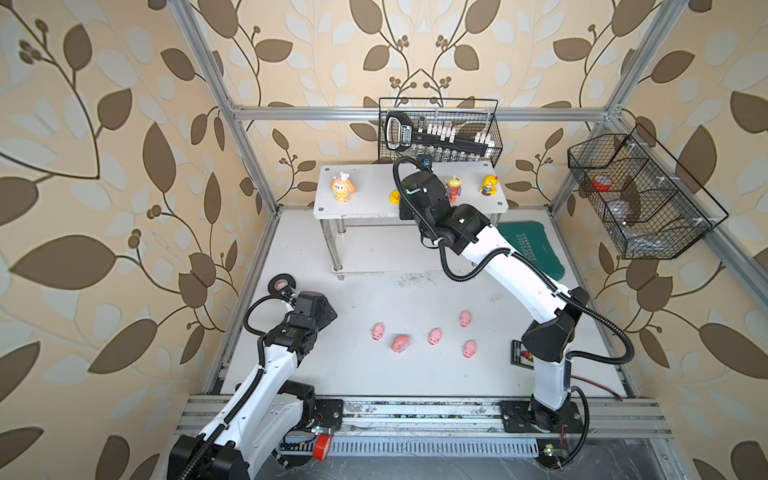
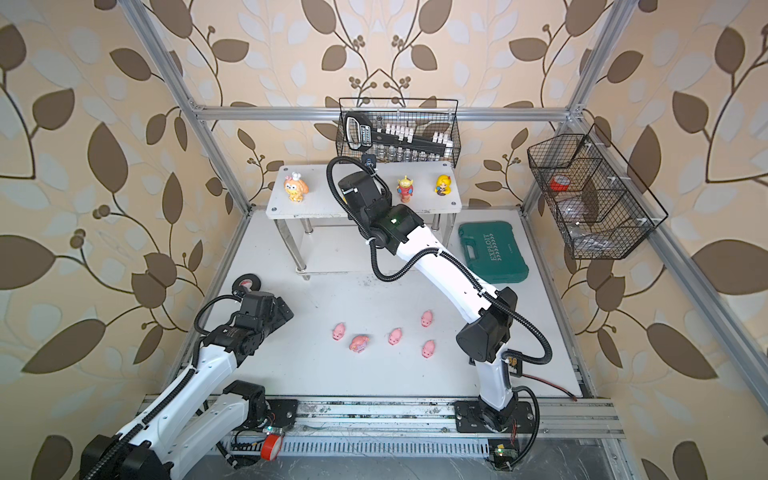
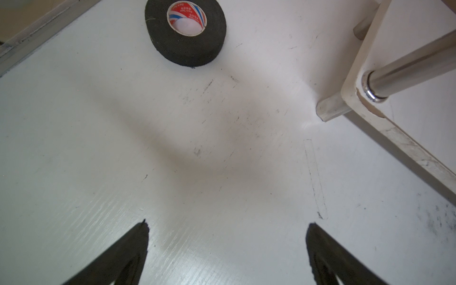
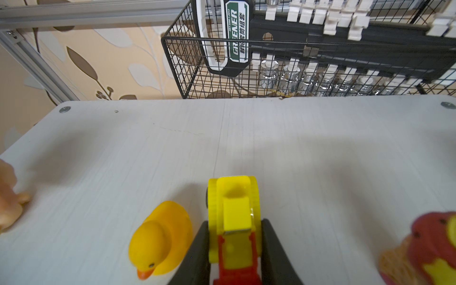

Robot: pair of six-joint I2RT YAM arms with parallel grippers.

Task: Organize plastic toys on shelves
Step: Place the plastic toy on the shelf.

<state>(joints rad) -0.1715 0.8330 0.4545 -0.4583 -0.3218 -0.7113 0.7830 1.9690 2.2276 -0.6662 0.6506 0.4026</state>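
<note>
Piglets (image 1: pixel 434 336), five, pink: loose cluster on the counter (image 1: pixel 357 374), near side, between the two arms. None touches another. One (image 1: pixel 401 343) looks tipped over.

Left fingers (image 3: pixel 123 254): spread wide, nothing between them, over bare counter on the left side. Tape roll (image 3: pixel 185 32) lies flat just ahead of them. The left wrist view also shows a corner of the rack's lower board (image 3: pixel 394 138) and a chrome leg (image 3: pixel 407 71).

Tool case (image 2: pixel 492 251): green, shut, flat on the counter to the right of the rack.

Rack (image 1: pixel 374 183): far end of the counter. The top board carries, left to right, orange animal (image 1: pixel 341 189), duck (image 1: pixel 394 196), alien (image 1: pixel 453 189) and doll (image 1: pixel 489 185), all upright and apart.

Right fingers (image 4: pixel 197 251): over the top board between duck and alien, clamped on both sides of the vehicle (image 4: pixel 234 222), its yellow end toward the far edge. The duck sits just beside one finger. Cannot tell whether the vehicle rests on the board or hangs just above it. In both top views the wrist hides the vehicle.

Basket (image 1: pixel 440 129): black wire, behind the rack, socket set inside.
</note>
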